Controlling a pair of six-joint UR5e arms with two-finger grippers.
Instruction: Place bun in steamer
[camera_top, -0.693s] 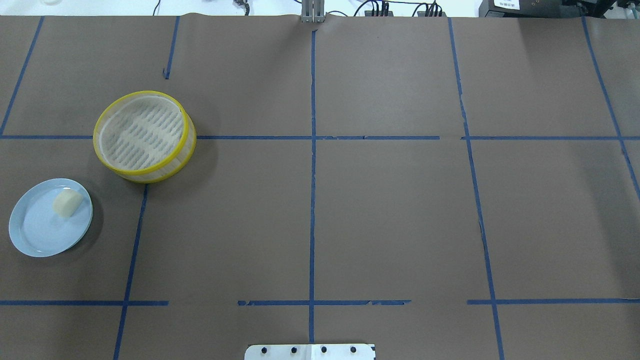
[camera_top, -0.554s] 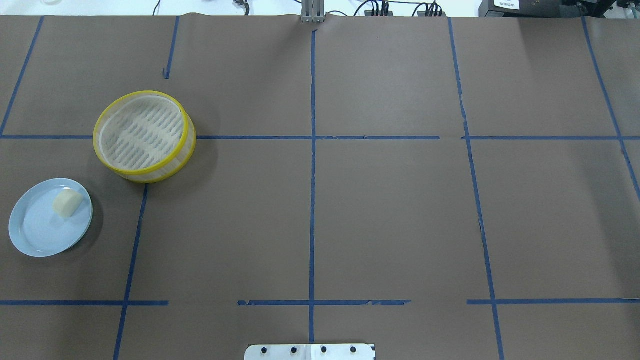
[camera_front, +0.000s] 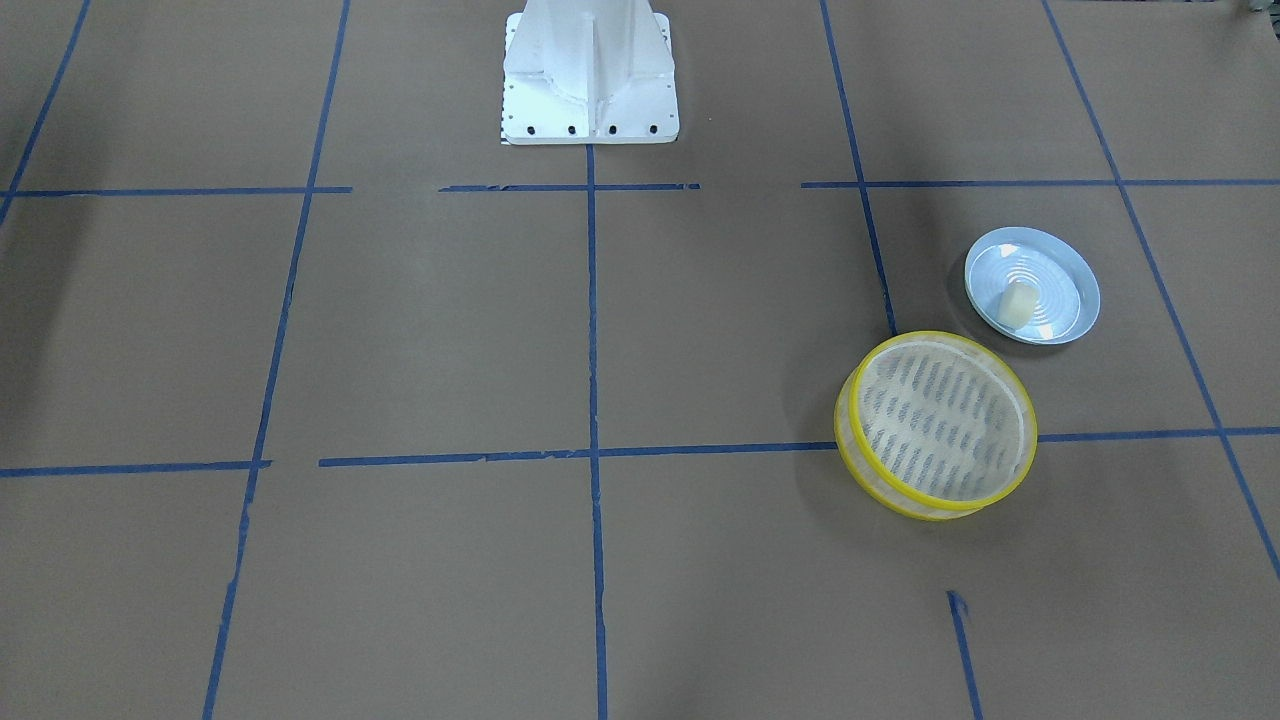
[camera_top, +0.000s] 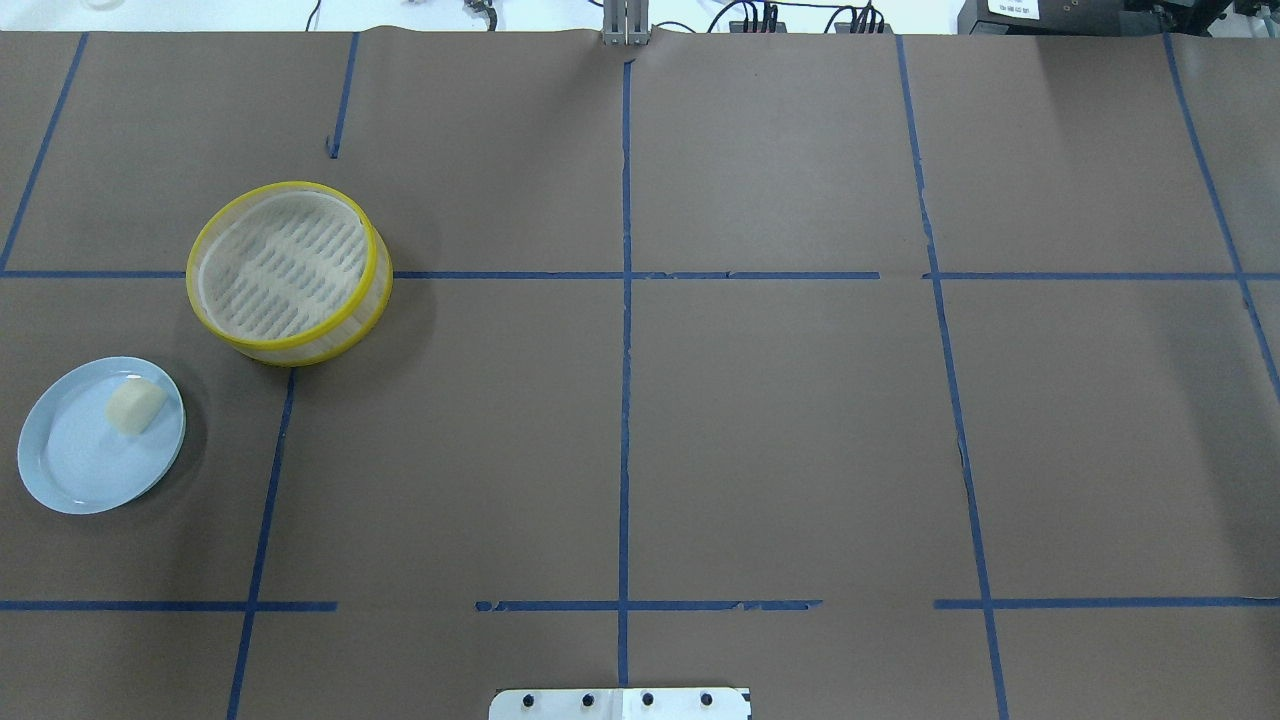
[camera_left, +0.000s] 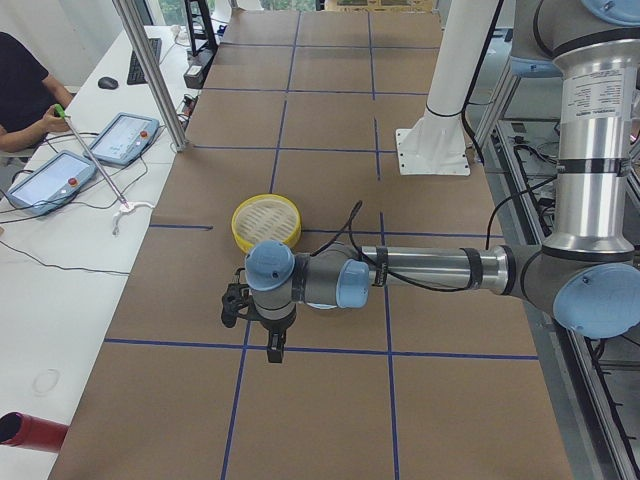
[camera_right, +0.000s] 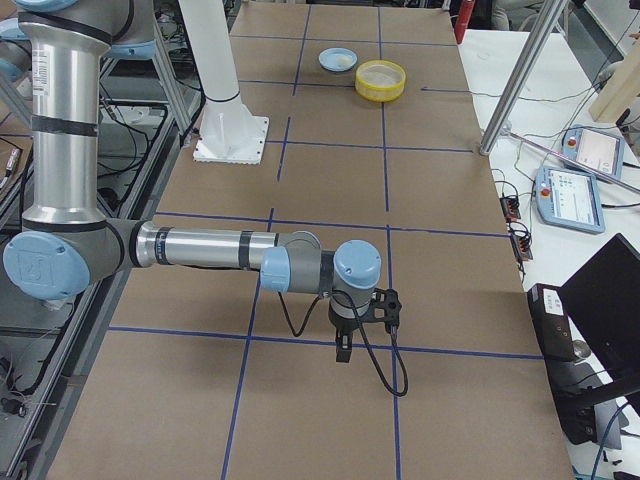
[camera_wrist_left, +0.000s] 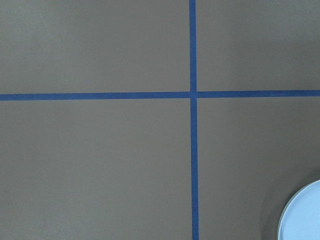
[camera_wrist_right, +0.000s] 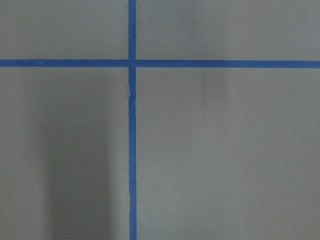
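Overhead and front-facing views look down on the counter (camera_top: 780, 420) from opposite sides, sharing the steamer (camera_top: 285, 265) and plate (camera_top: 80, 460); wrist cameras face it closely.

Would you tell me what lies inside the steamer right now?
Inside the steamer only its bare slotted floor shows; the bun lies on the blue plate instead. Across both table views, no part of that floor is covered.

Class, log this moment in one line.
small cream-white bun: on light blue round plate | yellow-rimmed round steamer basket: empty | left gripper: not on bun | right gripper: far off
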